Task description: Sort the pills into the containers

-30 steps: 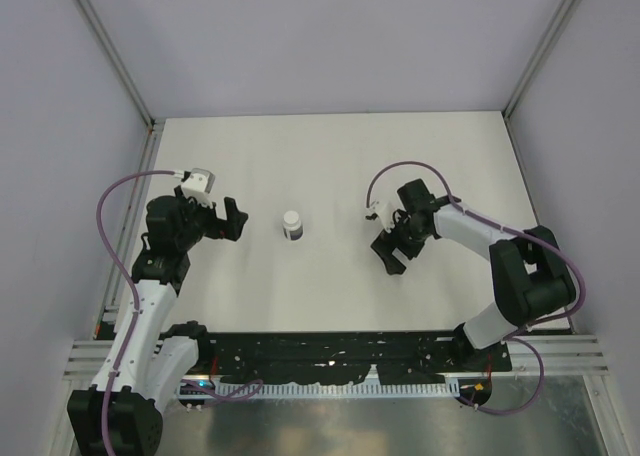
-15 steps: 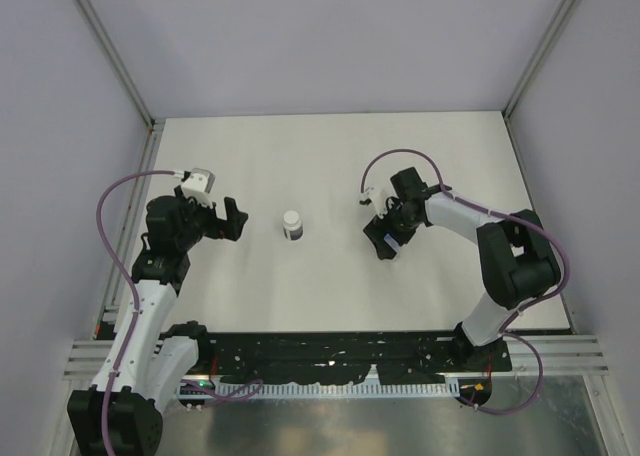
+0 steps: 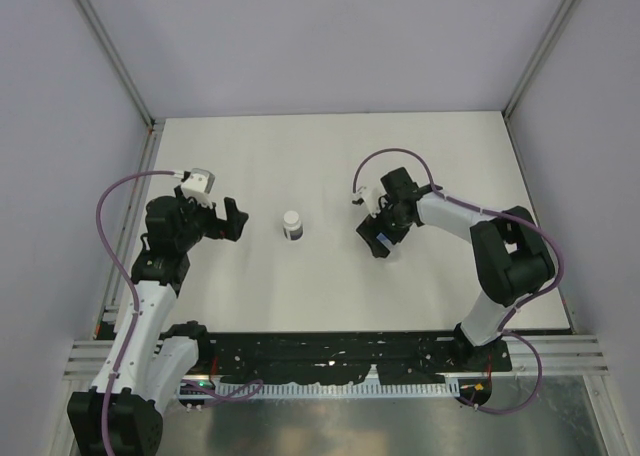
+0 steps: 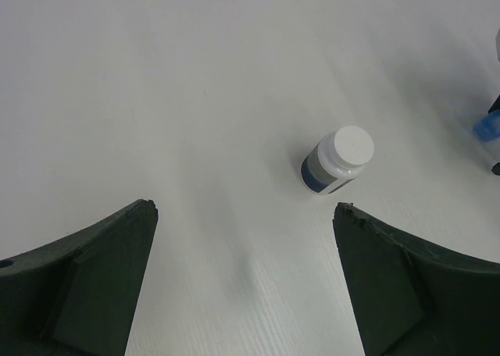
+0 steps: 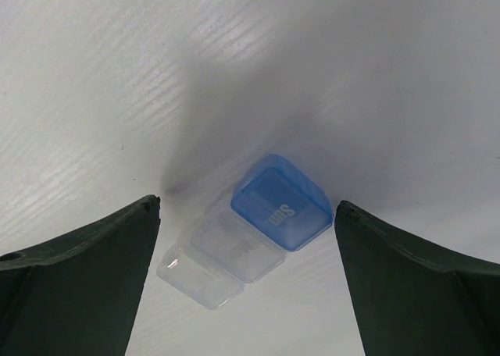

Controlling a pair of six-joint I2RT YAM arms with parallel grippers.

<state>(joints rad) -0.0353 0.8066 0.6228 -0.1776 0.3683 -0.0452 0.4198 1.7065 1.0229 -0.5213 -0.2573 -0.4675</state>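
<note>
The word "Sun" is printed on the blue lid (image 5: pixel 281 202) of the clear pill organizer, which is laid flat on the worktop (image 3: pixel 300 156), right of centre, between the widely spread fingers of the right gripper (image 5: pixel 247 202). The white-capped bottle (image 3: pixel 292 224) is stood upright at mid-worktop; its dark label cannot be read, and open worktop is seen on every side. The left gripper (image 3: pixel 232 219) is held wide and empty, leftward of the bottle.

White-capped bottle (image 4: pixel 336 162) upright; pill organizer with one blue lid (image 5: pixel 242 243) flat.
</note>
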